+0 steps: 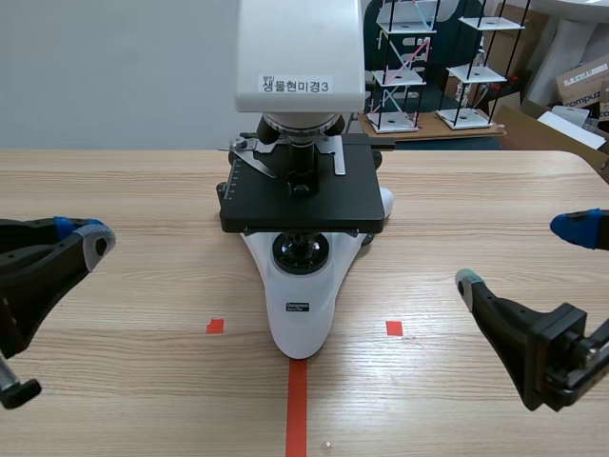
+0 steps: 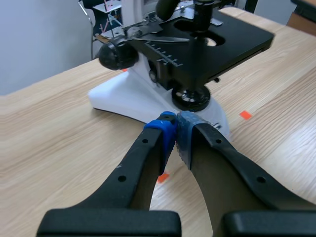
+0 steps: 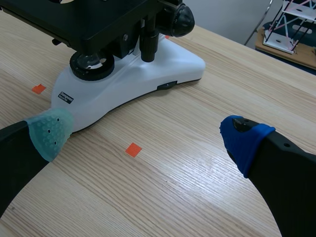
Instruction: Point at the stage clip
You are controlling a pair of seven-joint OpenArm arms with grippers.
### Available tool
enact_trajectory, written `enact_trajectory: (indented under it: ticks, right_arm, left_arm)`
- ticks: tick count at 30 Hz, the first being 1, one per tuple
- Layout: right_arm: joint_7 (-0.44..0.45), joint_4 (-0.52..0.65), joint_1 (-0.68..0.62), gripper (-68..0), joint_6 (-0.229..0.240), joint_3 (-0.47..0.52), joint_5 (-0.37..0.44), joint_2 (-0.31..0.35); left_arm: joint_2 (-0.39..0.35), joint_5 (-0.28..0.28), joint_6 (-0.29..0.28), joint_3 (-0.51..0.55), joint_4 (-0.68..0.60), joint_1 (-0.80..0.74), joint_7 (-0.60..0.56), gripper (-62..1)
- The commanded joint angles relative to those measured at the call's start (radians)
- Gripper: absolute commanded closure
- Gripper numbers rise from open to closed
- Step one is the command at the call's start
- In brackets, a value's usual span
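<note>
Low right of the frame, the right gripper (image 1: 521, 255) hangs spread wide and empty; low left, the left gripper (image 1: 86, 235) is pinched closed on nothing. Upper centre, the stage clip (image 1: 255, 159) lies on the black stage of the microscope (image 1: 300, 314), well apart from both. Pointing looks not yet begun; next, one tip must reach that clip.

Ahead of the right gripper (image 3: 145, 134), the microscope (image 3: 128, 74) is cropped above its stage (image 3: 84, 19), so the stage clip (image 1: 253, 160) lies outside that view; its base label (image 3: 65, 97) is unreadably small.
</note>
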State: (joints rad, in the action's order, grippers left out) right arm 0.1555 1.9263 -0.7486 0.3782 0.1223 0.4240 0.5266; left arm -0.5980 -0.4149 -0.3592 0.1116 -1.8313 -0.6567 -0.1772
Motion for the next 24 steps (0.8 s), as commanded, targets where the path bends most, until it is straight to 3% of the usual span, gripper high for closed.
enact_trajectory:
  ticks: [1, 11, 24]
  right_arm:
    - [0.019, 0.005, -0.002, -67.1, -0.003, 0.001, 0.011, 0.011]
    - [0.019, 0.005, -0.002, -67.1, -0.003, 0.001, 0.011, 0.011]
    - [0.019, 0.005, -0.002, -67.1, -0.003, 0.001, 0.011, 0.011]
  left_arm:
    - [-0.026, -0.012, 0.006, 0.008, 0.008, 0.039, -0.037, -3.6]
    - [-0.138, -0.011, 0.000, -0.036, 0.139, 0.257, -0.061, -3.6]
    - [-0.163, -0.002, -0.082, -0.188, 0.293, 0.510, -0.035, -3.6]
